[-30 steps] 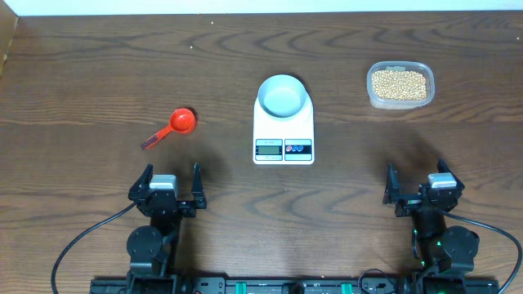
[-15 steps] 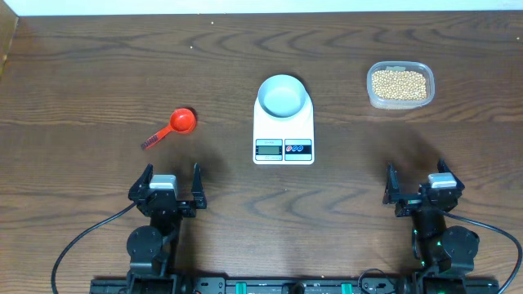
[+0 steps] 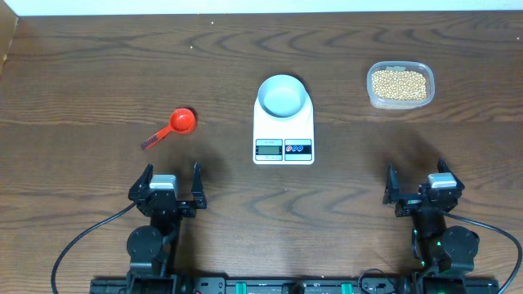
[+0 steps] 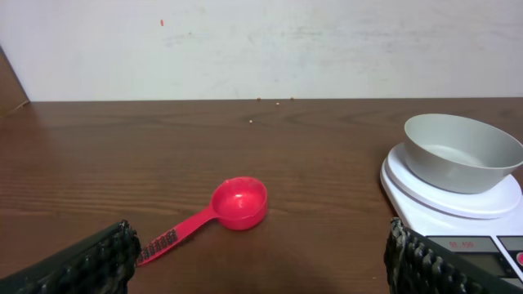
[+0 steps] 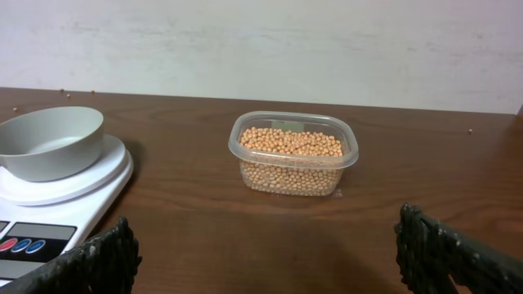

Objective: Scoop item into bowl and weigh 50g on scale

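Observation:
The white scale lies at the table's middle with the pale blue bowl standing empty on its platform. Tan beans fill a clear plastic tub at the back right. A red scoop rests on the wood to the left of the scale. My left gripper stands open near the front edge, below the scoop, with nothing between its fingers. My right gripper is open too, at the front right, well short of the tub. The left wrist view has the scoop and bowl; the right wrist view has the tub, scale and bowl.
A pale wall runs along the table's far edge. Black cables trail from the grippers' wrists toward the front. A few stray specks lie near the back of the table.

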You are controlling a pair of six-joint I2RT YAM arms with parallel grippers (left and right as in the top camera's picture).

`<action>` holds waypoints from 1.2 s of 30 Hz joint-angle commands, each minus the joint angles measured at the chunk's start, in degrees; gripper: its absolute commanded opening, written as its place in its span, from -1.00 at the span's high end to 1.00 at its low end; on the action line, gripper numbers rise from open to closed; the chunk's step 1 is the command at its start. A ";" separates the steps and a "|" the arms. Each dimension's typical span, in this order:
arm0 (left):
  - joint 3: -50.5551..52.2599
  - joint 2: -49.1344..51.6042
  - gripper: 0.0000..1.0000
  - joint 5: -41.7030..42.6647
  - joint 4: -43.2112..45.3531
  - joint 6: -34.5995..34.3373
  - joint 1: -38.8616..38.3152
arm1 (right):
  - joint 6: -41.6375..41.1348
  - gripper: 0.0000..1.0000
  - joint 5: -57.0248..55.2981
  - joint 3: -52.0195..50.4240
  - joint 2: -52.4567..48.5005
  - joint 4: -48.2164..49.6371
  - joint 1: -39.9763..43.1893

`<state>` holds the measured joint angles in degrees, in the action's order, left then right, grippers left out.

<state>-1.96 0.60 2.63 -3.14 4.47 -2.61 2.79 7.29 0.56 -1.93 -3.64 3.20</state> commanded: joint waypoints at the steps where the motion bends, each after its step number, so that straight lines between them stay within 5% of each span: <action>1: 1.73 -0.37 -0.96 -0.52 -0.81 -0.44 0.35 | 0.70 -0.99 0.37 -0.24 0.48 -0.04 0.24; 28: 0.81 -0.22 -0.96 2.97 1.05 -0.66 0.35 | 0.70 -0.98 0.37 -0.24 0.48 -0.04 0.24; 36: -5.73 8.87 -0.96 4.96 0.63 -0.68 0.35 | 0.70 -0.99 0.37 -0.24 0.48 -0.04 0.24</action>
<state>-3.25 6.02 5.48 -2.76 4.32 -2.61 2.79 7.29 0.56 -1.93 -3.62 3.20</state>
